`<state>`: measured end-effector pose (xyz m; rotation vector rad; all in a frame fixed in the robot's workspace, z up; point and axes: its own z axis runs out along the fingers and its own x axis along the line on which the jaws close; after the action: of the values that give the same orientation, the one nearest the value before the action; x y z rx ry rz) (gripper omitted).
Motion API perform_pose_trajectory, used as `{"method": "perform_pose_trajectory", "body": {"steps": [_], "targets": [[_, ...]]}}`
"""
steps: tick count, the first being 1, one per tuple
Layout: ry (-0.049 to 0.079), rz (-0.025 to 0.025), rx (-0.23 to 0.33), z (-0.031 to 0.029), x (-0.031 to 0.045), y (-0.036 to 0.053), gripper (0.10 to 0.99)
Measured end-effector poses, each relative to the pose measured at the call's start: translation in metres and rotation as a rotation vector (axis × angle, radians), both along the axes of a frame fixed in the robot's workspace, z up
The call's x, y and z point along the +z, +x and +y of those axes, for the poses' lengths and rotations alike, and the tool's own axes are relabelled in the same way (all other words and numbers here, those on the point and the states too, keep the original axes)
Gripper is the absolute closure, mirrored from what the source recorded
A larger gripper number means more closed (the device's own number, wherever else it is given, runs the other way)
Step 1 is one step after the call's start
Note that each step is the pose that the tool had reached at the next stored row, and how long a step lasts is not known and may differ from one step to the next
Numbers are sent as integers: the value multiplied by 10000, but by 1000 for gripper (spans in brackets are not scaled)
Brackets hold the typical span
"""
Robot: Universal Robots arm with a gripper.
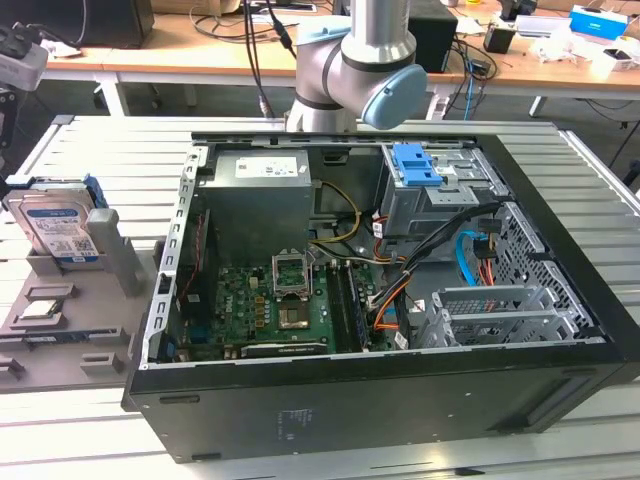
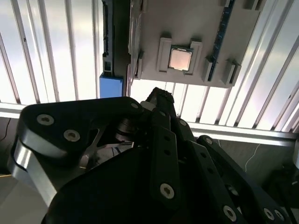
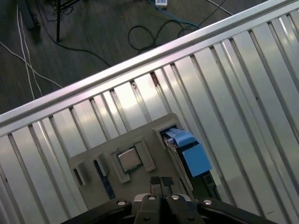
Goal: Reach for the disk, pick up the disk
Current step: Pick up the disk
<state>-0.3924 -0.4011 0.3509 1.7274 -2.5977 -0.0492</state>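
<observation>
The gripper (image 3: 161, 183), fingers drawn together and empty, hangs above the grey holder (image 3: 100, 151). Beyond the processor chip (image 3: 129, 158) in the holder's middle, the disk (image 1: 55, 228) stands on edge in the holder's end slot. I judge it stiff, fairly heavy, smooth and shock-sensitive. It is best pinched across its flat faces above the slot.

the disk (image 1: 58, 228) is shown in silver metal, with a white-and-blue label and a blue frame; its holder (image 1: 118, 262) is rendered in plain grey. the worktop (image 1: 90, 150) is marked by pale silver slats in parallel stripes. the computer case (image 1: 400, 400) is seen in black, its motherboard (image 1: 265, 310) in green, a latch (image 1: 415, 165) in blue. the claw (image 3: 161, 183) is coloured black.
</observation>
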Motion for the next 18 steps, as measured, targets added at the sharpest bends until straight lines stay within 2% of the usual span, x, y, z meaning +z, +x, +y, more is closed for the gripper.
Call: {"method": "perform_pose_trajectory", "body": {"steps": [11, 12, 18], "targets": [[0, 0, 1115, 1, 0, 0, 980], [0, 0, 1503, 0, 0, 0, 980], [0, 0, 2697, 0, 0, 0, 980]]}}
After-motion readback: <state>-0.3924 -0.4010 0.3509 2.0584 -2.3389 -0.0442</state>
